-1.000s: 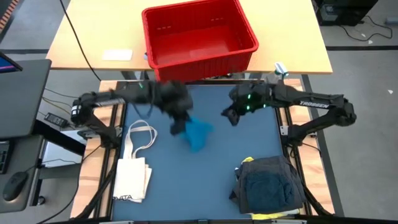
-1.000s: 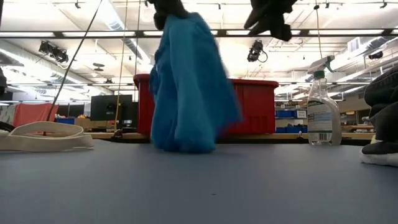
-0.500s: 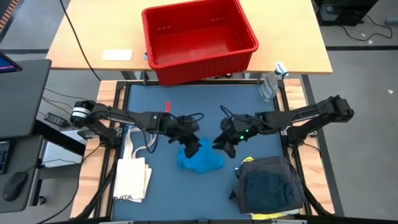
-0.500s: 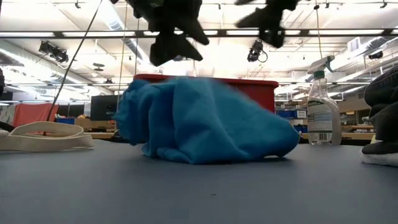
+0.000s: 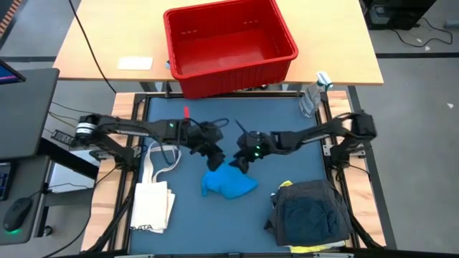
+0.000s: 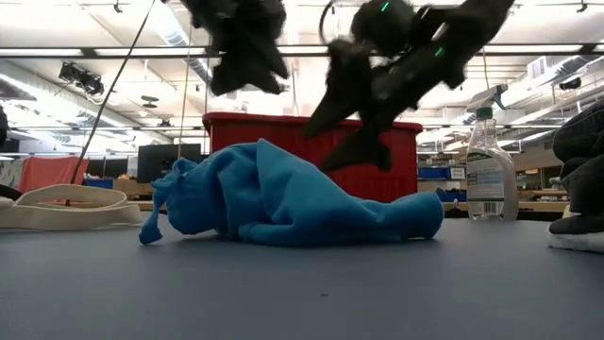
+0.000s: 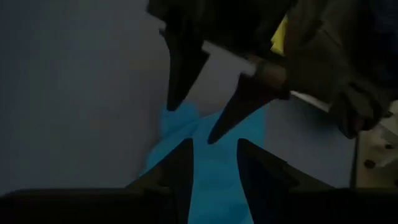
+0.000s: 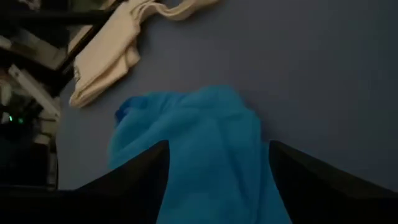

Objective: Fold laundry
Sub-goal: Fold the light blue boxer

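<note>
Above the middle of the blue-covered table, the left gripper hangs just over the far edge of a crumpled bright blue cloth garment, and its two dark fingers stand a little apart, with nothing between them. The right gripper comes in from the other side, close to the left one, and hovers over the same far edge of the cloth; its fingers are spread wide and also hold nothing. In the low view both grippers are clearly above the cloth, not touching it.

The blue garment lies loose in a low heap near the middle of the table, bunched and wrinkled, with no fold in it.

Toward the table's near right corner sits a pile of dark grey soft cloth with a bit of yellow fabric at its edge. A cream tote bag with long handles lies along the left edge, and a red plastic bin stands on the wooden desk beyond the far edge.

I judge the work is at an early stage: the blue piece must first be spread flat, then folded.
</note>
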